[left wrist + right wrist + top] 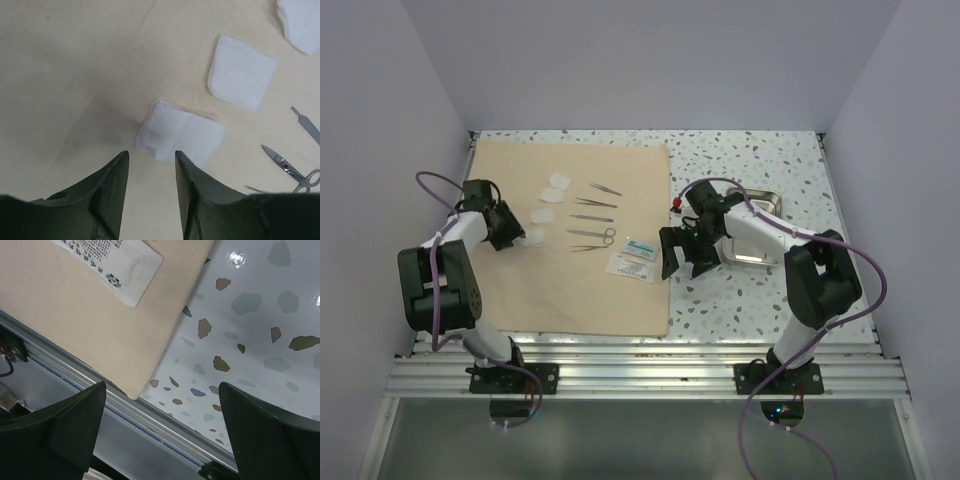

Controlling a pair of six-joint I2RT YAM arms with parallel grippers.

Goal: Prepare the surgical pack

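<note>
A tan cloth lies flat on the left half of the table. On it are four white gauze pads, several thin steel instruments and white packets. My left gripper hovers at the cloth's left side. It is open with nothing between its fingers, and a gauze pad lies just beyond the tips. Scissors lie to the right. My right gripper is wide open over the cloth's right edge, beside a packet. The steel tray sits behind the right arm.
Speckled tabletop lies bare to the right of the cloth. A metal rail runs along the near edge. White walls enclose the table on three sides.
</note>
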